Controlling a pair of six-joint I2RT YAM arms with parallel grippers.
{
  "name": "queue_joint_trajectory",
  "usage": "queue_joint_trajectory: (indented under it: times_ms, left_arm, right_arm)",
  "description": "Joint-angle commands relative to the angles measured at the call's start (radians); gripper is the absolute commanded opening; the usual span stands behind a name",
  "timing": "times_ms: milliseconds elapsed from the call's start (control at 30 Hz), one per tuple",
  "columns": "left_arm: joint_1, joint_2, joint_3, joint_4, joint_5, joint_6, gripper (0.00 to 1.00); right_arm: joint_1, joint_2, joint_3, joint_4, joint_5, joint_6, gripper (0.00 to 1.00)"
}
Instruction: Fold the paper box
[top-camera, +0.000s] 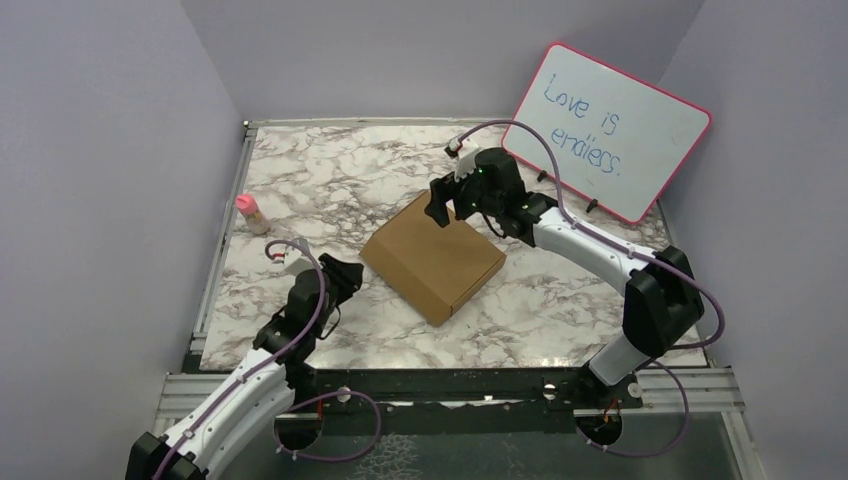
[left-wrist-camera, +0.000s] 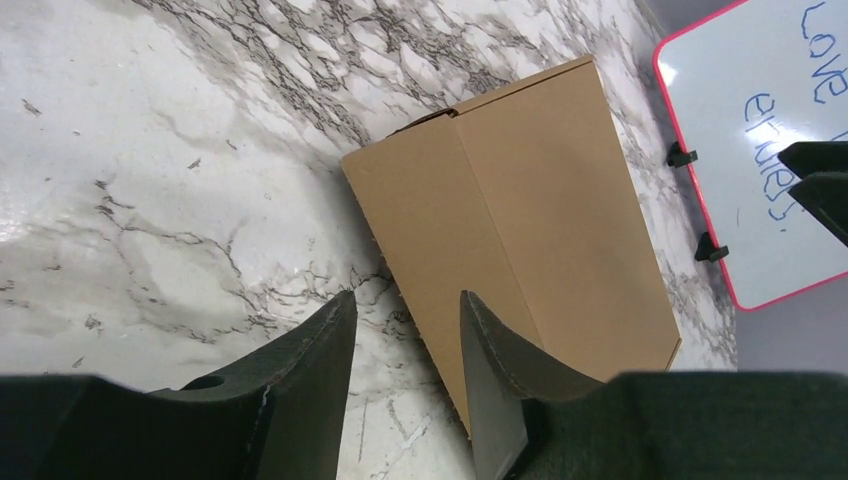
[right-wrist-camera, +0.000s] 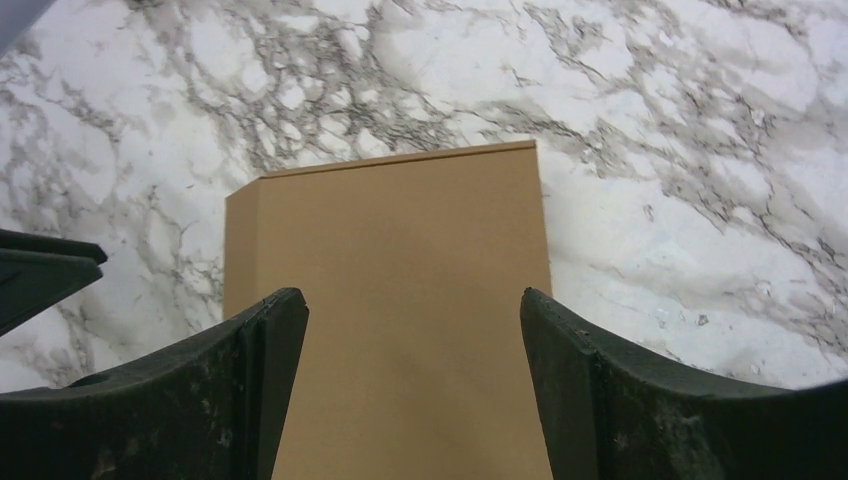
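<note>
Under spread right fingers (right-wrist-camera: 215, 400): paper box (right-wrist-camera: 400, 290); left fingers (left-wrist-camera: 300, 395) nearby.

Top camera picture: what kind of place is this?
Likely a robot lab test booth: a marble-patterned table walled in by plain lilac panels, two robot arms bolted at its near edge.

A lab test booth: plain walls (top-camera: 100, 150) box in a marble-print table (top-camera: 330, 180).

paper box (top-camera: 433, 257) mid table (top-camera: 330, 180) | whiteboard (top-camera: 612, 130) behind-R | bottle (top-camera: 250, 213) L of box | L gripper (top-camera: 348, 272) near-L
</note>
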Motion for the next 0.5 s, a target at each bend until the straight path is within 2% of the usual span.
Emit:
queue_joint_trajectory:
  times_ms: [0,67,133,267,367,467]
  left_arm:
    - [0.008,0.128,-0.008,0.200,0.043,-0.052,0.43]
    - [0.015,0.227,0.014,0.279,0.086,-0.071,0.46]
    - [0.038,0.320,0.045,0.322,0.135,-0.096,0.55]
    - [0.135,0.446,0.068,0.415,0.271,-0.159,0.67]
    - [0.187,0.503,0.079,0.466,0.343,-0.193,0.68]
    - [0.193,0.530,0.111,0.470,0.358,-0.180,0.66]
  right_arm:
    - [-0.066,0.061,-0.018,-0.010,0.003,0.071,0.84]
    - [-0.094,0.089,-0.011,-0.005,-0.015,0.084,0.85]
    - [-0.122,0.111,-0.007,0.008,-0.042,0.097,0.87]
    - [-0.179,0.161,0.006,0.038,-0.131,0.135,0.88]
    - [-0.193,0.198,0.017,0.046,-0.159,0.143,0.87]
    - [-0.200,0.232,0.018,0.057,-0.185,0.156,0.86]
